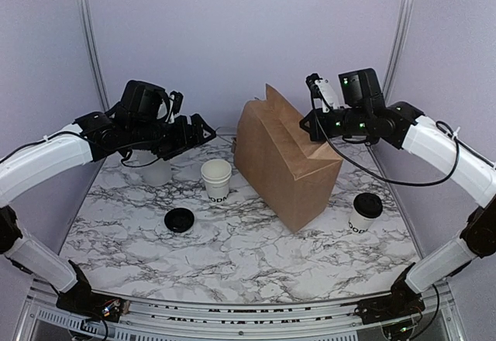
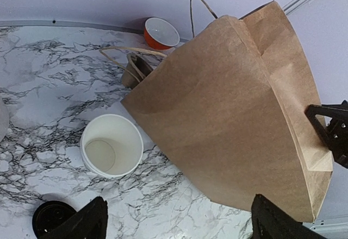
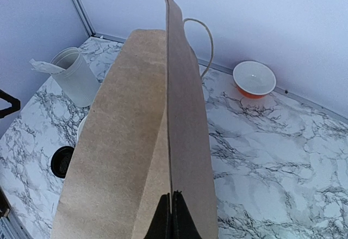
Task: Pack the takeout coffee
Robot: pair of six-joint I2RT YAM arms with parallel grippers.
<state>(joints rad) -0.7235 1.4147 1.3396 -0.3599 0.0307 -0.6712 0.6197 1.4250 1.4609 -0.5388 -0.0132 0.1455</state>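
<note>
Brown paper bag (image 1: 283,167) stood mid-table, top creased flat. Right pincer (image 3: 173,209) was clenched on the bag's top edge at one end. Left pincer (image 2: 179,212) was released, jaws wide with nothing between them. It hovered over the open white cup (image 2: 111,144), facing the bag's side. Takeout coffee (image 1: 364,213), capped in black, stood upright on the table right of the bag, near it but apart, untouched. Loose black lid (image 1: 179,220) lay flat near the open cup.

Step in hand, my read: opening the bag mouth. To do it well, the left pincer should take one lip only, or a twine handle (image 2: 191,13), high up rather than on the bag wall. Then it should pull away from the right pincer slowly. The right pincer seemed to pinch both paper layers, so it may need a regrip on one. The paper looked light, so a hard tug could tip or drag the bag onto the open cup. Lower fingers should stay off that cup's rim.

Table (image 1: 232,271) was white marble print with grey veins, smooth and probably slippery under the bag. Orange bowl (image 3: 254,79) and translucent holder (image 3: 76,79) sat at the back. Walls (image 1: 232,31) were pale lilac, with metal frame posts (image 1: 91,39) in the corners.
</note>
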